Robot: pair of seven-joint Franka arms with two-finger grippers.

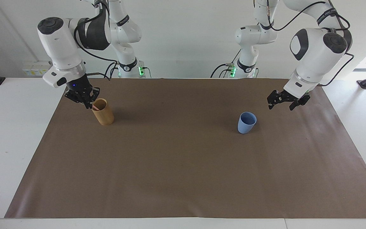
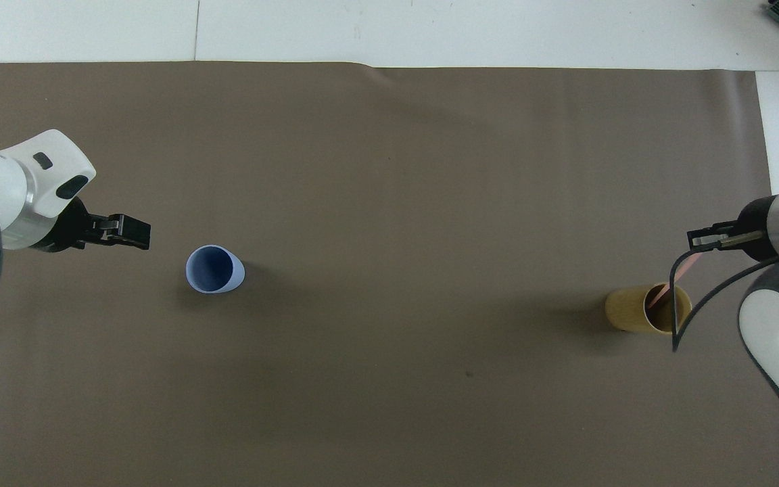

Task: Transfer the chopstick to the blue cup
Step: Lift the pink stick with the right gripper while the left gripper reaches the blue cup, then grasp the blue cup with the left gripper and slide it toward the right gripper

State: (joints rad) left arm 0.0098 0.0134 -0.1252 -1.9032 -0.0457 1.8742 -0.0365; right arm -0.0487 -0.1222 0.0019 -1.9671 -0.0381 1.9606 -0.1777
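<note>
right gripper (image 1: 89, 103) jaws clamped on pink chopstick (image 2: 668, 287), plain only overhead, slanting from tan wooden cup (image 1: 103, 112); left gripper (image 1: 280, 105) jaws spread, empty, near blue cup (image 1: 246, 122)

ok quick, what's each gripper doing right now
Left gripper: open, empty, over the mat beside the blue cup.
Right gripper: shut on the pink chopstick, whose lower end is in the wooden cup.
</note>
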